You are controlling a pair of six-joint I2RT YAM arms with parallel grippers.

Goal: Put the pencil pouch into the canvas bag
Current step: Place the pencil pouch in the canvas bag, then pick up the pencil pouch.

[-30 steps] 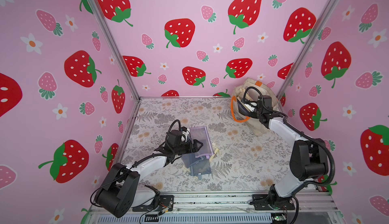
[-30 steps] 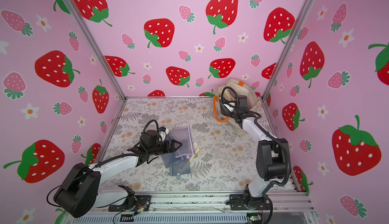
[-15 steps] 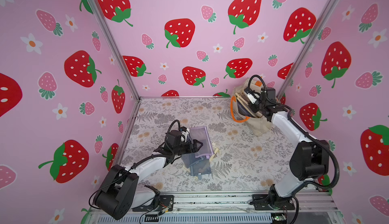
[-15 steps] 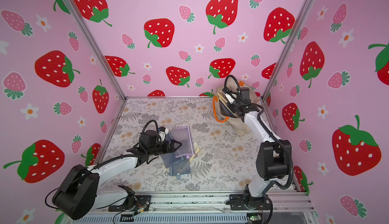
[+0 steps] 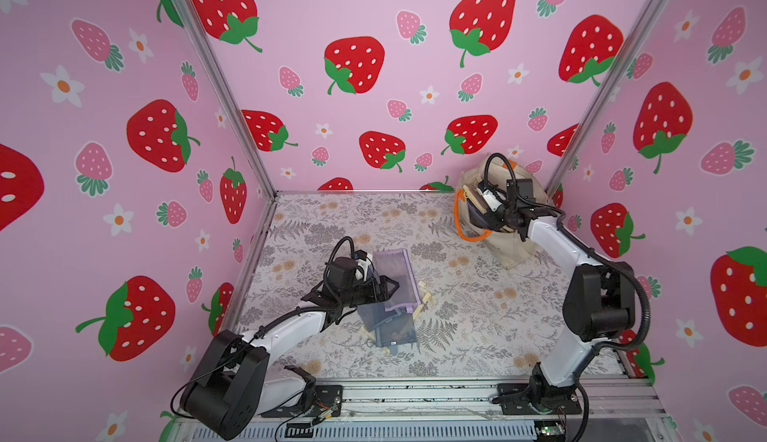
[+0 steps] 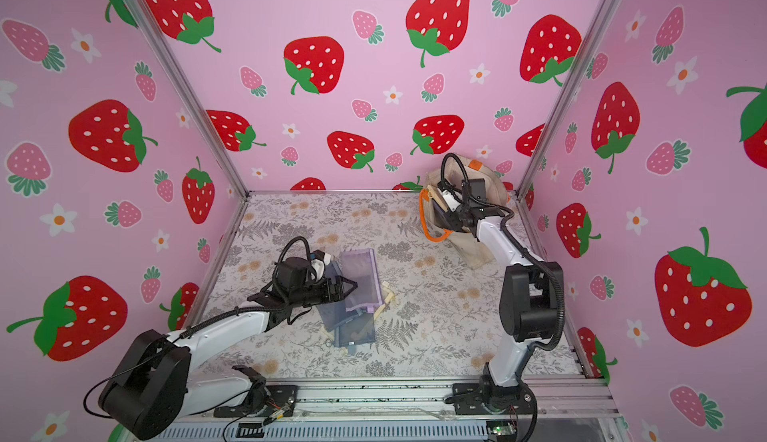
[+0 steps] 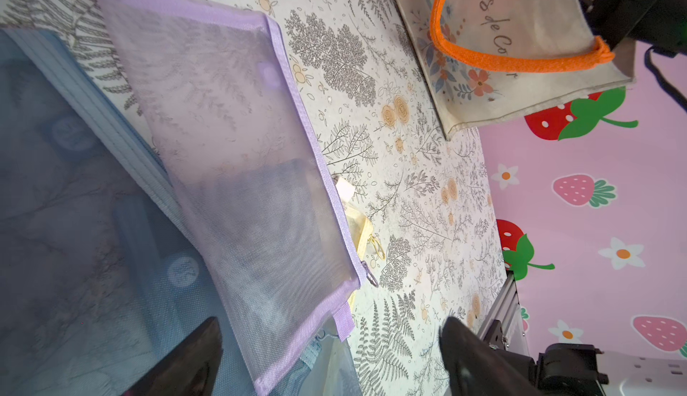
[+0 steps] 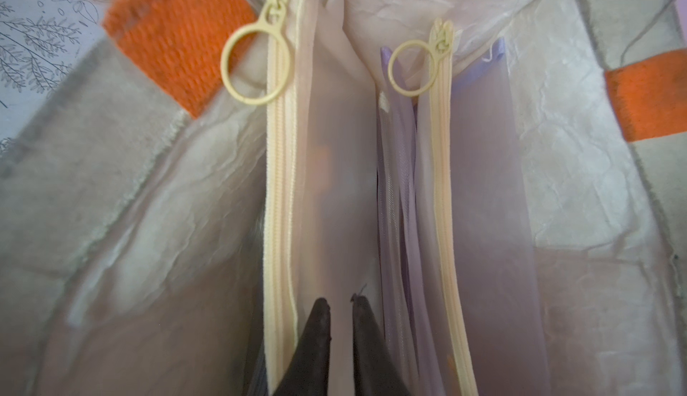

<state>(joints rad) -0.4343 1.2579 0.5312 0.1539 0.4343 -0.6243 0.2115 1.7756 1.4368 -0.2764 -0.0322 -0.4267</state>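
Note:
The cream canvas bag with orange handles stands at the back right corner. My right gripper is inside its mouth, shut to a narrow slit over a translucent pink pouch with a cream zipper. A lilac pouch stands beside that one in the bag. At the table's middle a purple mesh pencil pouch lies across a blue mesh pouch. My left gripper hovers open above the purple pouch's zipper end, holding nothing.
A yellowish pouch peeks out from under the purple one. The strawberry-print walls close in the back and both sides, and the bag leans near the right wall. A metal rail runs along the table's front edge.
My right gripper has shifted slightly at the bag's mouth. The left arm has stayed almost still above the pouches.

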